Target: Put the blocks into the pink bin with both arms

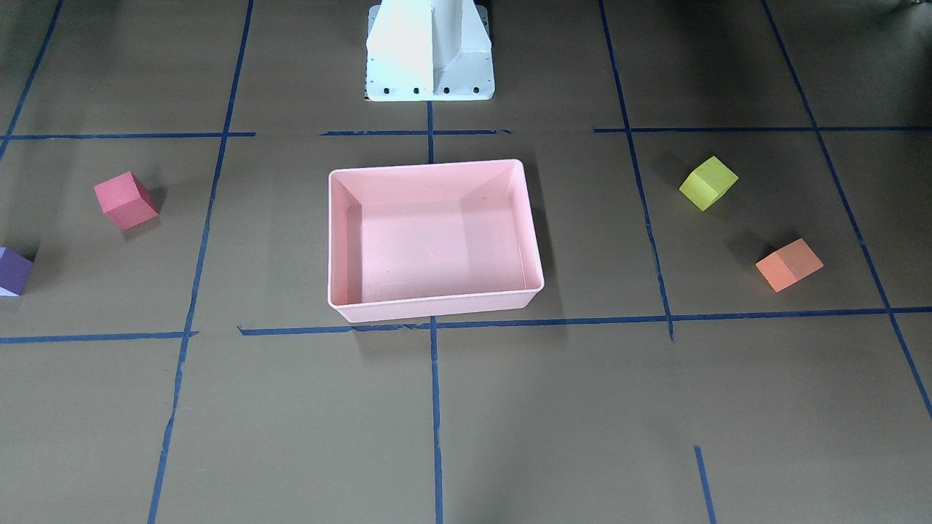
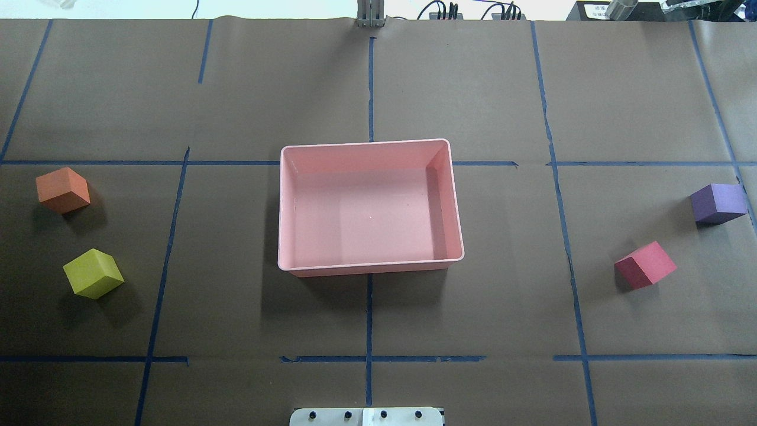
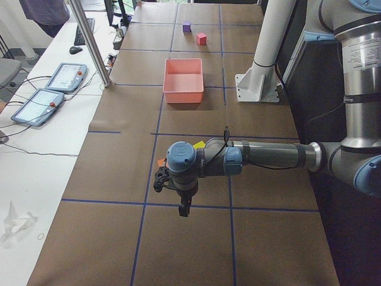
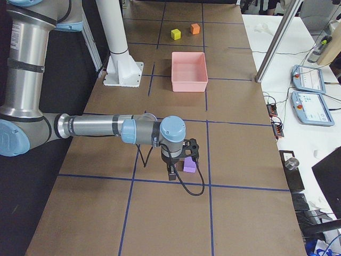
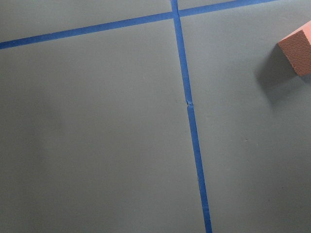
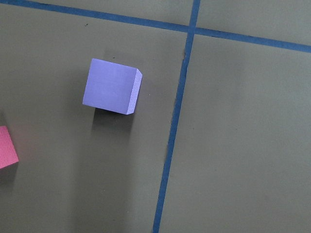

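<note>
Bench (image 2: 473, 89): brown paper, blue tape. Pink bin (image 2: 361, 155): centre, empty. Orange block (image 2: 62, 189), yellow-green block (image 2: 93, 273): robot's left. Red block (image 2: 644, 264), purple block (image 2: 717, 203): its right. All four outstanding. Left pincer (image 3: 184, 208), right pincer (image 4: 171, 173): grip cannot be told.

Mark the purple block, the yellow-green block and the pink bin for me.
purple block (image 6: 109, 86): right wrist view, on its top face.
yellow-green block (image 1: 712, 175): front-facing view, on its top face.
pink bin (image 2: 286, 207): overhead view, on the inner wall at the view's left.
</note>
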Robot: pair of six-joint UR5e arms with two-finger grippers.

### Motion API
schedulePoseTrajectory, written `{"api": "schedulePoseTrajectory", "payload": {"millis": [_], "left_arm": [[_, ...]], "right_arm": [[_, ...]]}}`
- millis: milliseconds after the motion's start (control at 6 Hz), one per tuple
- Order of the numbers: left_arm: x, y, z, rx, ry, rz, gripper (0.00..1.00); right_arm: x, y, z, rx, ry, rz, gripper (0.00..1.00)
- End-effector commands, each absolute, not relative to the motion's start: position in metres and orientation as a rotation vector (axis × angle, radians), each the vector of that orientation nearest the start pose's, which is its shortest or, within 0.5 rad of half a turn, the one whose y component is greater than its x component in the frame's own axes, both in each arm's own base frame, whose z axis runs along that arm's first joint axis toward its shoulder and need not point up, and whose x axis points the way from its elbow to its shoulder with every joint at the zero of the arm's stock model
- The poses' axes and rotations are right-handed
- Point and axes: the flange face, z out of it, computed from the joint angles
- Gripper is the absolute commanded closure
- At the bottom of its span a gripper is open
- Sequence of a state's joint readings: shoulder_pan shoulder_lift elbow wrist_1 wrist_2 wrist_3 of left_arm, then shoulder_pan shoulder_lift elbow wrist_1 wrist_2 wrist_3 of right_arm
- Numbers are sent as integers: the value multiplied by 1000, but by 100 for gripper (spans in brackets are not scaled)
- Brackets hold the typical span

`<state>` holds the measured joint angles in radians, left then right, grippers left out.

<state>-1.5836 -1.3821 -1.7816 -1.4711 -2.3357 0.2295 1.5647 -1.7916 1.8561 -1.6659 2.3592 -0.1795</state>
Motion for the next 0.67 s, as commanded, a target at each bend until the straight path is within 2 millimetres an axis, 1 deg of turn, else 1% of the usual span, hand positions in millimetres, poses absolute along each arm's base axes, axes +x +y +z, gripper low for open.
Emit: {"api": "schedulePoseTrajectory", "payload": {"millis": [0,167,333,500], "left_arm": [[-69,-406,649,24,768,185,0],[-69,-406,649,23,769,183,0],[-69,-406,649,24,771,182,0],[-69,-406,649,24,771,182,0]], "right_arm": [[60,-399,622,57,-788,-172,0],[56,-405,621,83,-787,-181,0],[27,-422,606,69,-810,-111,0],[-17,-438,610,90,-832,-25,0]]}}
